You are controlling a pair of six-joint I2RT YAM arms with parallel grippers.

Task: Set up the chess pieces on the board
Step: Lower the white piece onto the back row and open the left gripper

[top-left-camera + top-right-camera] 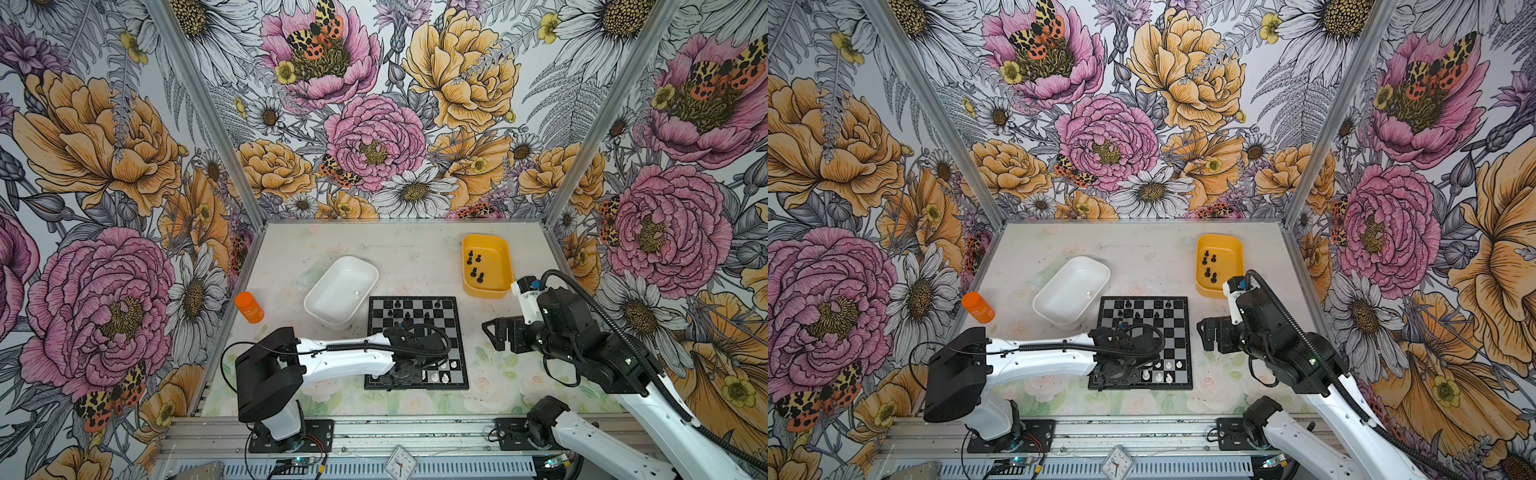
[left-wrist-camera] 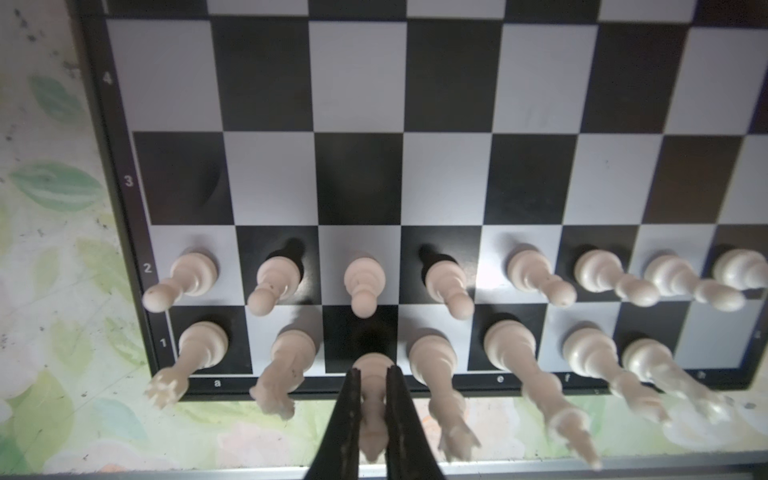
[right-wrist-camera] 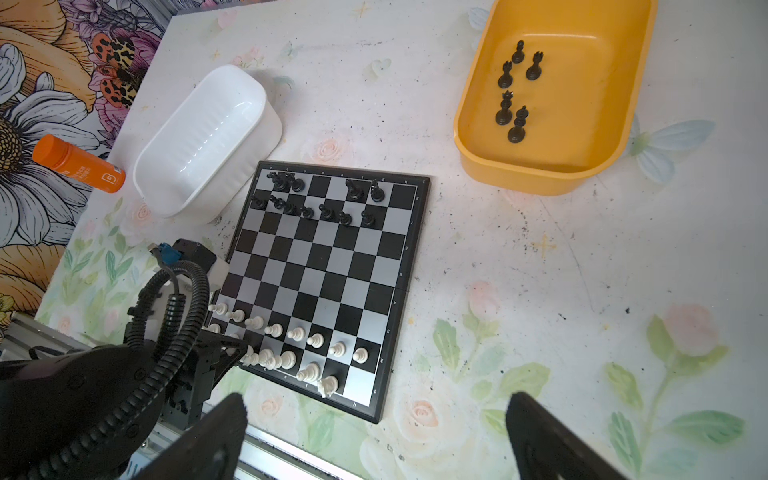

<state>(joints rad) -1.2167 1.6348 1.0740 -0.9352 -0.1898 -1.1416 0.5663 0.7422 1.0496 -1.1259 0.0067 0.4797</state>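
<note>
Left pincer (image 2: 371, 376) clamps a white piece (image 2: 371, 415) over the near-rank gap on the board (image 3: 316, 266); one corner square is bare. Right pincer (image 3: 376, 401) gapes wide at 3 o'clock. Five black pieces (image 3: 517, 126) wait in the yellow tub (image 3: 540, 178) at 1 o'clock.

Robot lab test cell: aluminium extrusion frame (image 1: 203, 104), printed floral wall panels (image 1: 374, 124) on three sides, two arm bases (image 1: 286, 434) bolted to a slotted rail (image 1: 415, 432) along the tabletop (image 1: 415, 249) near edge, bare circuit board (image 1: 297, 460) below.
</note>
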